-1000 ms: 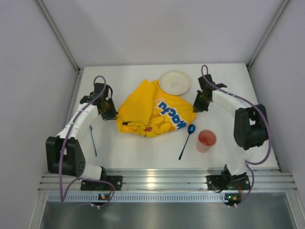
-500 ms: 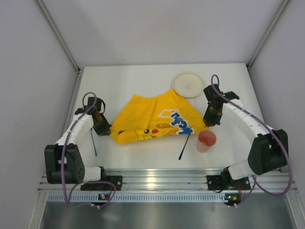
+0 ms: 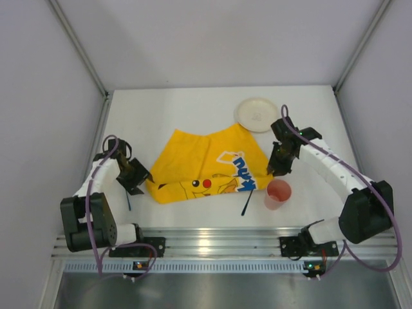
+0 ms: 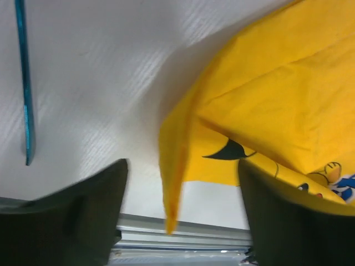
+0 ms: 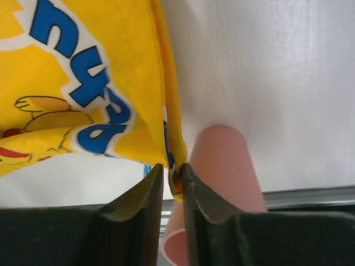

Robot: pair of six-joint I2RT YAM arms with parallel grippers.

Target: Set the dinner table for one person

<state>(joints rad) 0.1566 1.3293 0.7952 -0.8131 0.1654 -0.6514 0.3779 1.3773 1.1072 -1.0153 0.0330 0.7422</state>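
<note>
The right fingers [image 5: 141,208] clench a corner of the yellow cloth [image 3: 206,167], just beside the pink cup [image 3: 278,193]. The left fingers [image 4: 77,216] gape, released, around another corner. I'd lay it flat on the white counter [image 3: 161,109] beneath, steering clear of the cup.

Blue lettering on yellow cloth [image 3: 199,168], illegible.

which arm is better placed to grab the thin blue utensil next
Left. The left gripper is open right beside the utensil; the right gripper is shut on the cloth at its far corner.
</note>
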